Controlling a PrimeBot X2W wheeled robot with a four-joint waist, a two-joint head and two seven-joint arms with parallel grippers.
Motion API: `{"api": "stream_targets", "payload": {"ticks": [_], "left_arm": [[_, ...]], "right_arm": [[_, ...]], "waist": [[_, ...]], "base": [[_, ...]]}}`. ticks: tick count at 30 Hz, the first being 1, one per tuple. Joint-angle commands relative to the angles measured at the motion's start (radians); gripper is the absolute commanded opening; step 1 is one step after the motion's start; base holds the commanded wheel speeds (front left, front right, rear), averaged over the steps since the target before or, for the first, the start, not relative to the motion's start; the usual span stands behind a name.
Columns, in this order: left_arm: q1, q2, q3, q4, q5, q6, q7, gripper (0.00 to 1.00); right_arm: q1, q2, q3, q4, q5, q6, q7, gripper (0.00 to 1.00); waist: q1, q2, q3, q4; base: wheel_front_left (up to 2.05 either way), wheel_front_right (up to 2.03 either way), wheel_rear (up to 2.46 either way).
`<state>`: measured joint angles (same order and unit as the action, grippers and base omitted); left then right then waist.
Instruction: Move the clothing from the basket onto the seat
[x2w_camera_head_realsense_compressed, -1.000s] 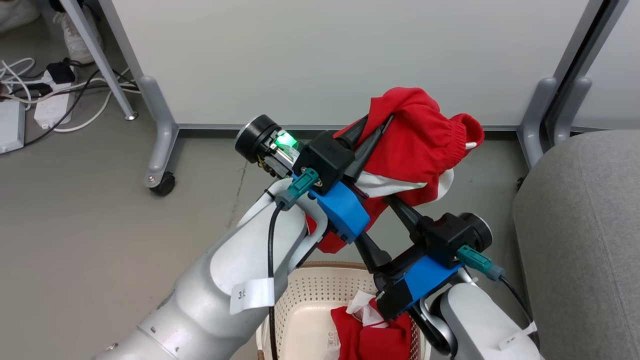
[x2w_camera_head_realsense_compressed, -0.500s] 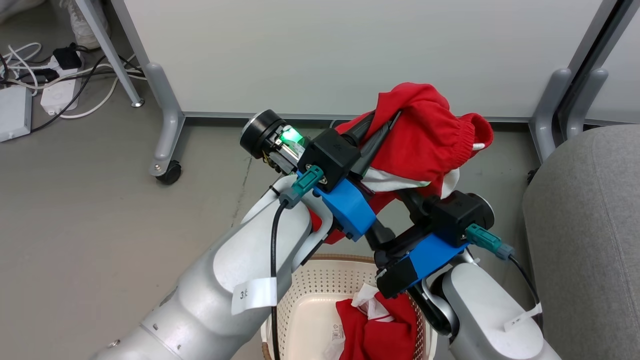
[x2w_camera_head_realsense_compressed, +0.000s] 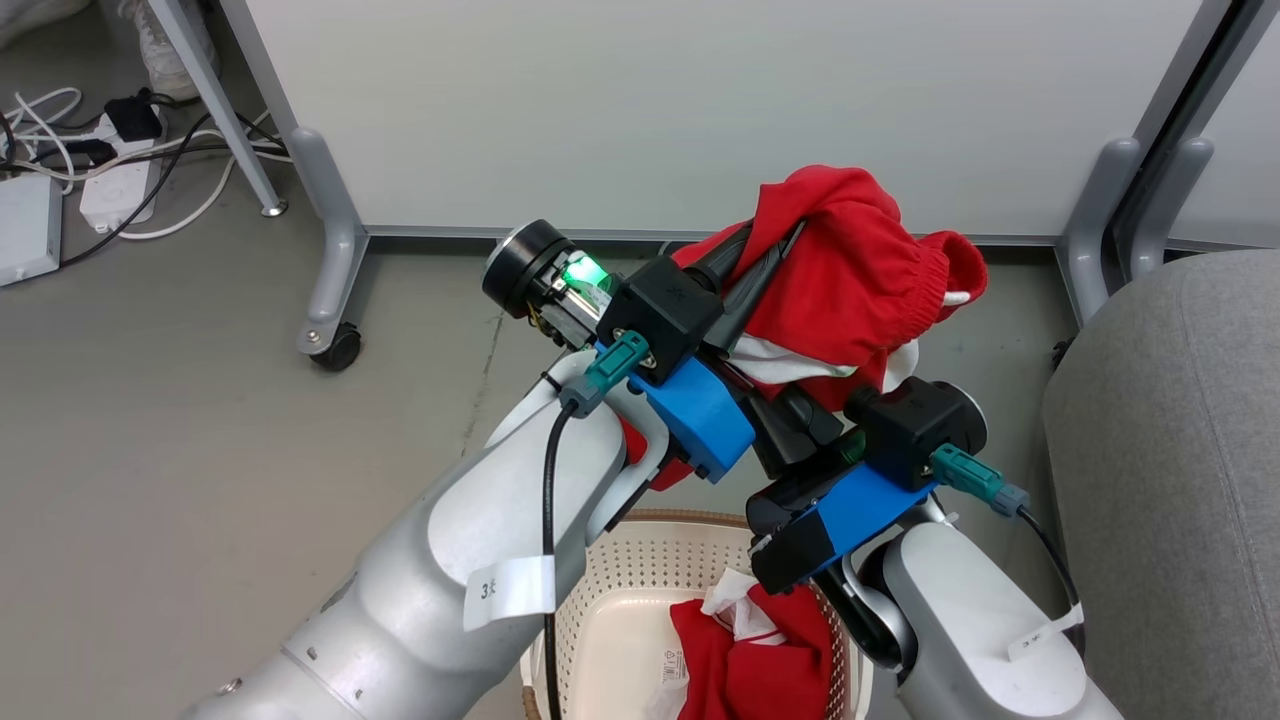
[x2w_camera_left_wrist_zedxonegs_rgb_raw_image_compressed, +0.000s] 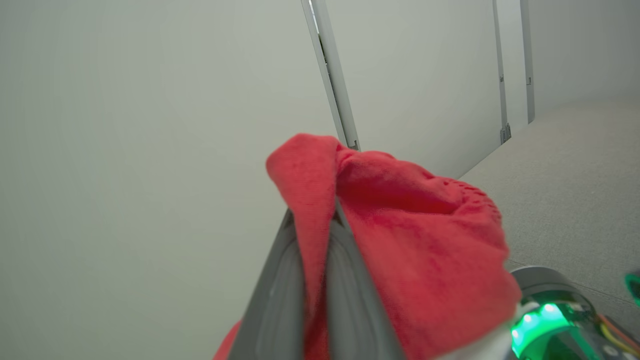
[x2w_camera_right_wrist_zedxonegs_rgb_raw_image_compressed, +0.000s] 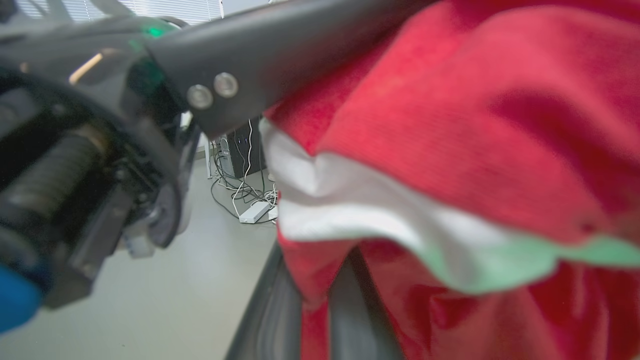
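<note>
A bright red garment (x2w_camera_head_realsense_compressed: 850, 275) with a gathered waistband and white trim hangs in the air above the floor, held by both grippers. My left gripper (x2w_camera_head_realsense_compressed: 780, 245) is shut on its upper fold, and red cloth is pinched between its fingers (x2w_camera_left_wrist_zedxonegs_rgb_raw_image_compressed: 280, 280) in the left wrist view. My right gripper (x2w_camera_head_realsense_compressed: 785, 410) is shut on the lower part of the same garment, with fabric (x2w_camera_right_wrist_zedxonegs_rgb_raw_image_compressed: 450, 125) squeezed between its two fingers (x2w_camera_right_wrist_zedxonegs_rgb_raw_image_compressed: 270, 310). A second red garment (x2w_camera_head_realsense_compressed: 760, 665) lies in the cream basket (x2w_camera_head_realsense_compressed: 620, 575) below. The grey seat (x2w_camera_head_realsense_compressed: 1180, 450) is at the right.
A white partition panel (x2w_camera_head_realsense_compressed: 650, 100) on grey legs with a castor (x2w_camera_head_realsense_compressed: 336, 350) stands behind. Cables and a power strip (x2w_camera_head_realsense_compressed: 110, 190) lie on the floor at the upper left, beside a shoe (x2w_camera_head_realsense_compressed: 165, 50). Bare grey floor stretches to the left.
My right gripper has moved up to the hanging garment and shut on its lower part. The left gripper keeps its grip. The head camera shifted slightly.
</note>
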<state>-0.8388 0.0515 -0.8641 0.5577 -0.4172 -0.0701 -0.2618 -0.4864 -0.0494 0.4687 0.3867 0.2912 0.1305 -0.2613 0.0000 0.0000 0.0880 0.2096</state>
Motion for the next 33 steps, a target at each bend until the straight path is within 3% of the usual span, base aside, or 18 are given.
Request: {"api": "stream_targets", "payload": {"ticks": [1,13,14,15,16,33], "left_arm": [[-0.015,-0.002,-0.002,0.001,-0.003,0.002,-0.005,0.0],[-0.014,-0.002,-0.002,-0.001,-0.003,0.006,-0.005,0.0],[-0.014,-0.002,-0.001,-0.001,-0.004,0.007,-0.005,0.13],[-0.014,-0.002,0.0,-0.001,-0.005,0.009,-0.005,0.96],[-0.014,-0.002,0.001,-0.002,-0.005,0.012,-0.005,1.0],[-0.005,-0.002,0.014,0.0,0.005,0.016,-0.004,1.0]], "right_arm": [[-0.004,-0.002,0.001,-0.002,0.002,0.0,-0.006,0.0],[0.002,-0.002,0.001,0.003,-0.004,0.0,-0.006,0.0],[0.002,-0.002,0.001,0.003,-0.004,0.0,-0.006,0.0],[0.002,-0.002,0.001,0.004,-0.004,0.0,-0.006,0.0],[0.003,-0.002,0.001,0.004,-0.004,0.0,-0.006,0.0],[0.017,-0.002,-0.011,0.009,-0.015,0.0,-0.006,0.0]], "waist": [[0.0,0.0,0.0,0.0],[0.0,0.0,-0.001,-0.004],[0.0,0.0,-0.001,-0.004],[0.0,0.0,-0.001,-0.004],[0.0,0.0,-0.001,-0.004],[0.0,0.0,-0.005,-0.007]], "base": [[0.0,0.0,0.0],[0.0,0.0,0.0],[0.0,0.0,0.0],[0.0,0.0,0.0],[0.0,0.0,0.0],[0.0,0.0,0.0]]}}
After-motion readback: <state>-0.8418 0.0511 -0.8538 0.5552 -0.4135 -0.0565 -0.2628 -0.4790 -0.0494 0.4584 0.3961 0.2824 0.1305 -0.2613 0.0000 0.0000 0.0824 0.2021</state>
